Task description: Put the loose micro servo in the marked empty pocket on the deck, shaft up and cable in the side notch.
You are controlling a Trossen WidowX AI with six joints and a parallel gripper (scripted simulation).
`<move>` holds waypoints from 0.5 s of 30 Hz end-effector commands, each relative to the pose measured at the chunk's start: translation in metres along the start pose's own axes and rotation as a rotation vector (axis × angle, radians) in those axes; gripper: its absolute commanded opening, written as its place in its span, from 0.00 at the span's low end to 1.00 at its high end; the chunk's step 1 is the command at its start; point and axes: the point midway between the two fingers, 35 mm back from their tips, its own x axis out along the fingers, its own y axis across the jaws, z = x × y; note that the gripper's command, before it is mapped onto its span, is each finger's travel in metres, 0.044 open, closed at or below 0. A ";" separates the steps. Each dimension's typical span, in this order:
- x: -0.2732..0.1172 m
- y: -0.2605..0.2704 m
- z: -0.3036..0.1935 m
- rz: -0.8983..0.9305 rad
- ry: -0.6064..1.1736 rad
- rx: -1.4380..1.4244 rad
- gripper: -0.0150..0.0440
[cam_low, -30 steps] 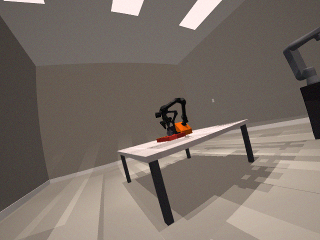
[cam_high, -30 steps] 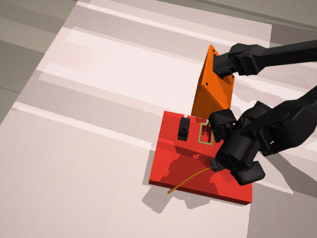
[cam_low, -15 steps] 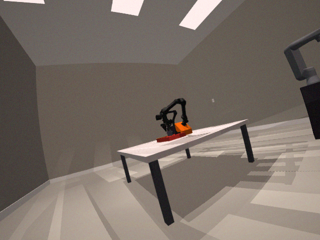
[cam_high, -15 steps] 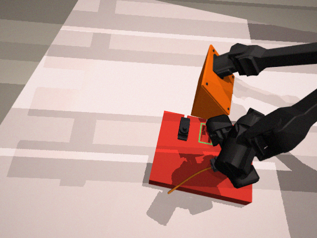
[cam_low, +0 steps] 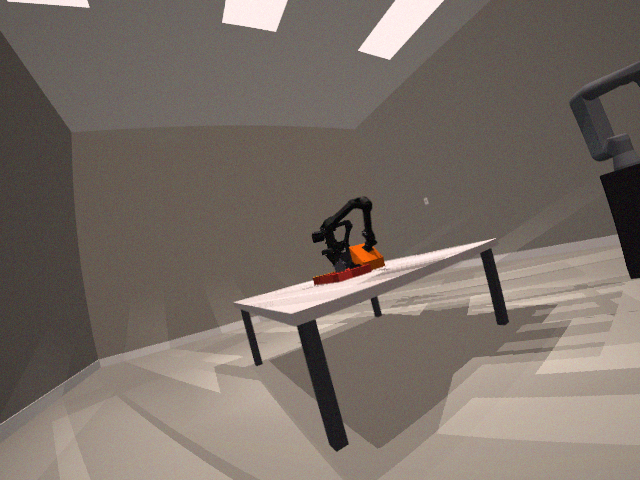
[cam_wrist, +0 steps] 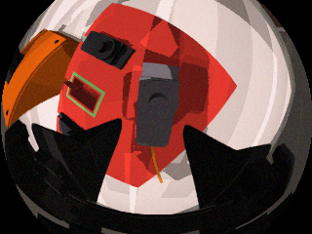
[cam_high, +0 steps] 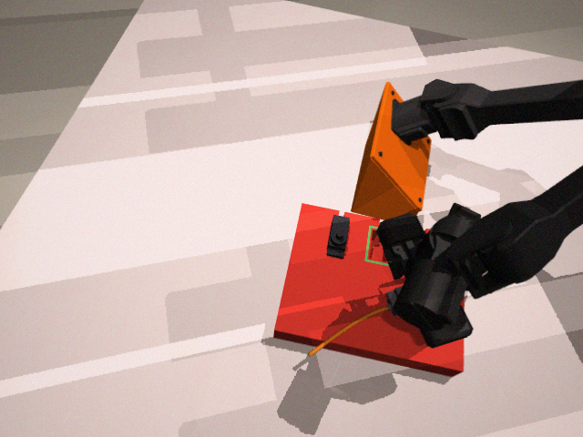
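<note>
Red deck [cam_high: 329,291], pincer [cam_wrist: 152,146] astride servo [cam_wrist: 156,109]

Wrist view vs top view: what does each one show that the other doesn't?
Wrist only: the loose grey servo lying on the deck between the gripper fingers, with a gap on each side.
Top only: the gripper body hides that servo. The cable runs past the deck's front edge, and a black arm meets the orange block.
Both: red deck, green-marked empty pocket, one seated black servo.
</note>
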 end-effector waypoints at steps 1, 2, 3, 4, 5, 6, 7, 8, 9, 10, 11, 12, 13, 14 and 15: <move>0.001 0.000 0.000 -0.004 -0.003 0.004 0.60; 0.001 0.000 0.000 -0.004 -0.003 0.004 0.56; 0.001 0.000 0.000 -0.004 -0.003 0.004 0.51; 0.001 0.000 0.000 -0.004 -0.003 0.004 0.47; 0.001 0.000 0.000 -0.004 -0.003 0.004 0.45; 0.001 0.000 0.000 -0.004 -0.003 0.004 0.44; 0.001 0.000 0.000 -0.004 -0.003 0.004 0.43; 0.001 0.000 0.000 -0.004 -0.003 0.004 0.42; 0.001 0.000 0.000 -0.004 -0.003 0.004 0.41; 0.000 0.000 0.000 -0.003 -0.003 0.004 0.37; -0.002 0.000 0.000 -0.003 -0.003 0.004 0.32; -0.005 0.000 0.000 -0.003 -0.003 0.004 0.28; -0.009 0.000 0.000 -0.003 -0.003 0.004 0.25; -0.013 0.000 0.000 -0.003 -0.002 0.004 0.25; -0.018 0.001 0.001 -0.003 -0.002 0.004 0.25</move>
